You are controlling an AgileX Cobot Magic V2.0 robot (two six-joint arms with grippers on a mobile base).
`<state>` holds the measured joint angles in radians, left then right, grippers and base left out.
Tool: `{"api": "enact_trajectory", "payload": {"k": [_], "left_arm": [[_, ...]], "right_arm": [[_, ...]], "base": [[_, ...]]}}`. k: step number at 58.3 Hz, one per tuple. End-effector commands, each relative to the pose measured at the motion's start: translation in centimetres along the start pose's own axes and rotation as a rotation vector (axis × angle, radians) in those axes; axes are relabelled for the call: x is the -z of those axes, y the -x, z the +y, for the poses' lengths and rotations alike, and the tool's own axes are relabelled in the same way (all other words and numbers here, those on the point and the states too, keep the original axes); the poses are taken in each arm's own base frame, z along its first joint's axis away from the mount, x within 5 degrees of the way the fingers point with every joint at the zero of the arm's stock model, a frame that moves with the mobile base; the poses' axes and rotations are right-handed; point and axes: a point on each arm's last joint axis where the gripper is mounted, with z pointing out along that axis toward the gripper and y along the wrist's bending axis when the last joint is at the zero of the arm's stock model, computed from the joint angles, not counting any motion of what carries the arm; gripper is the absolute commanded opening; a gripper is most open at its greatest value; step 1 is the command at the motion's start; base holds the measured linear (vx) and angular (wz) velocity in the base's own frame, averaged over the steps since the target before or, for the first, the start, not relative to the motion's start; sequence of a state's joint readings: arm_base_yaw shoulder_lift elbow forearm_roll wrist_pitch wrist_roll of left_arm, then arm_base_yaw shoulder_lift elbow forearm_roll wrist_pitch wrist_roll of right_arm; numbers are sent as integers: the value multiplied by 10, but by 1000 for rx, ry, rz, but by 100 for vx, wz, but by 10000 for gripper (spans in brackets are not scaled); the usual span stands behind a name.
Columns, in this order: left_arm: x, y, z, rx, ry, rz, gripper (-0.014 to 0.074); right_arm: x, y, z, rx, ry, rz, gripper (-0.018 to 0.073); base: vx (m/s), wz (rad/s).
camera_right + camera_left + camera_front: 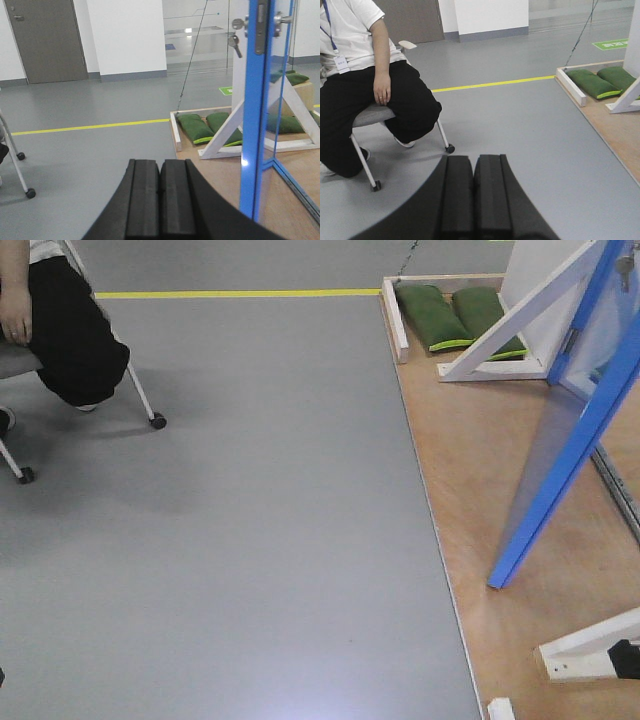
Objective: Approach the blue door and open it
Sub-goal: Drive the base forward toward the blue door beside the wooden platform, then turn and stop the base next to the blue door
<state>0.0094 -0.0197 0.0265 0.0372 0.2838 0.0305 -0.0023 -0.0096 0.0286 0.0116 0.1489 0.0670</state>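
The blue door (pixel 254 125) stands swung out from its frame, edge-on in the right wrist view, with a metal latch plate (pixel 260 27) and a key (pixel 233 42) hanging near the silver handle hardware. In the front view the blue door (pixel 575 440) leans across the right side over the wooden platform (pixel 470 480). My right gripper (pixel 160 165) is shut and empty, low and left of the door's edge, apart from it. My left gripper (pixel 473 160) is shut and empty, facing the grey floor well left of the platform.
A seated person (pixel 365 90) on a wheeled chair (pixel 372 150) is at the left. Green sandbags (pixel 197 127) lie at the platform's back corner by white wooden braces (pixel 225 135). A yellow floor line (pixel 240 293) crosses ahead. A grey wall door (pixel 45 40) is far left.
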Motion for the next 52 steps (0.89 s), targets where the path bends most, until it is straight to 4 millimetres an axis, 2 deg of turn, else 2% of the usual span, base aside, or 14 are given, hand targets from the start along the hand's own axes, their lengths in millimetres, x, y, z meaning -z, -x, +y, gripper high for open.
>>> {"api": "enact_trajectory", "payload": {"k": [1,52], "left_arm": [[0,7,0,11,4,-90,70],[0,7,0,11,4,-87,70]], "right_arm": [[0,2,0,4,4,-82,2],[0,2,0,4,4,-82,2]], "base": [[44,2],[38,-2]]}}
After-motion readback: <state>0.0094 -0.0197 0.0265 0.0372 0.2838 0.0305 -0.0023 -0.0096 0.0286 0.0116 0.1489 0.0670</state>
